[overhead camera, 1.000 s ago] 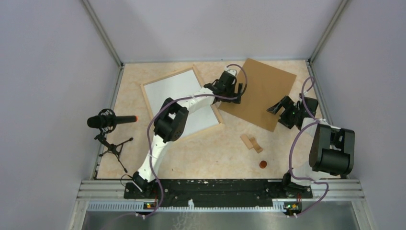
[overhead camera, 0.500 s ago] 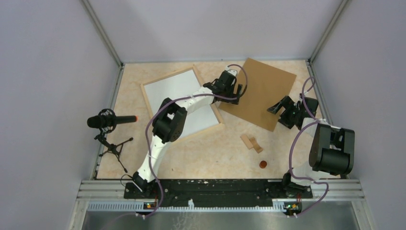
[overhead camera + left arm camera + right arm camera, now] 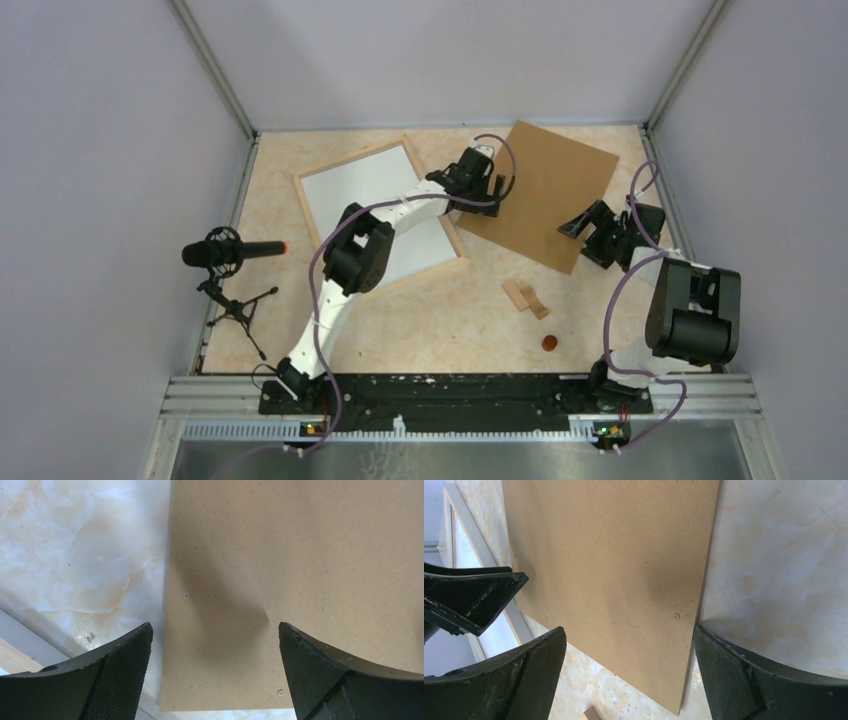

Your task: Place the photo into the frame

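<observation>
Left jaws and right jaws gape wide over opposite edges of the photo (image 3: pixel 555 195), beside the frame (image 3: pixel 350 160)

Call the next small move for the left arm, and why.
Probably lower the left gripper and close on the edge of the photo: its jaws stand open over that edge, and the photo lies flat, back up, beside the frame, held by neither arm.
</observation>
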You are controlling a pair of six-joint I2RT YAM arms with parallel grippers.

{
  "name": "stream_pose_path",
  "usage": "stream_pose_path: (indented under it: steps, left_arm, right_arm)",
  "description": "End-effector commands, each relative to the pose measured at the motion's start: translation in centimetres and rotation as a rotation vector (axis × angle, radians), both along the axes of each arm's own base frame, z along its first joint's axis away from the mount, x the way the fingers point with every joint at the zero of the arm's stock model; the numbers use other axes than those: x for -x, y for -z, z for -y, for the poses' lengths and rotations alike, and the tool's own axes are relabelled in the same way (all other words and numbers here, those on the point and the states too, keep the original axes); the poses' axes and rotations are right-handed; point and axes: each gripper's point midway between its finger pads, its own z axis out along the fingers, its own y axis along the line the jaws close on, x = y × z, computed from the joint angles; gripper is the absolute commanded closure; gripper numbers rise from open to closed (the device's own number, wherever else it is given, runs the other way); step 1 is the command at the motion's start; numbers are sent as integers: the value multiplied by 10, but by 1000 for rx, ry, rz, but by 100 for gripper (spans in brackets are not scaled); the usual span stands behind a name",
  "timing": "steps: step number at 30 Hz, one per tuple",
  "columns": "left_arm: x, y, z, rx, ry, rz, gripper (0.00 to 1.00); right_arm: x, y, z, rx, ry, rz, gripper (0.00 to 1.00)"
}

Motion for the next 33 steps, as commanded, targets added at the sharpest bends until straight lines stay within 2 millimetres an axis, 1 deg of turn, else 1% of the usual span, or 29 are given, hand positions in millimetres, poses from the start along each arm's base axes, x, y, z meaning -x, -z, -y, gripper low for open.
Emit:
stream_pose_path:
  steps: [1, 5, 8, 10, 14, 18, 21, 24, 26, 27, 30, 33]
  left_arm:
    - [11, 23, 3, 22, -4, -106, 2]
    - [31, 40, 8, 79, 15, -215, 2]
    - [50, 43, 16, 149, 38, -293, 2]
    - [65, 42, 21, 201, 61, -351, 3]
    - [91, 29, 37, 330, 109, -466, 4]
    - [112, 16, 47, 425, 144, -523, 5]
    - [127, 11, 51, 460, 165, -558, 5]
    - [143, 5, 56, 489, 189, -589, 5]
    - [149, 2, 58, 499, 193, -590, 5]
    - [151, 1, 58, 504, 191, -590, 5]
    - [156, -3, 58, 518, 190, -593, 5]
    - [163, -7, 61, 548, 209, -611, 4]
  right_arm:
    - [16, 23, 1, -7, 11, -74, 3]
    - [14, 20, -3, -32, 2, -62, 3]
    - [10, 6, -12, -89, -19, -23, 3]
    - [5, -13, -21, -151, -40, 37, 4]
    - [1, -60, -37, -280, -67, 161, 4]
    - [3, -104, -44, -335, -74, 256, 4]
    - [8, -141, -46, -351, -73, 338, 4]
    - [13, -171, -46, -359, -52, 397, 4]
    - [15, -181, -44, -347, -23, 411, 4]
    - [16, -183, -41, -330, -5, 414, 4]
    - [17, -182, -34, -274, 38, 414, 4]
    - [16, -187, -35, -243, 41, 446, 5]
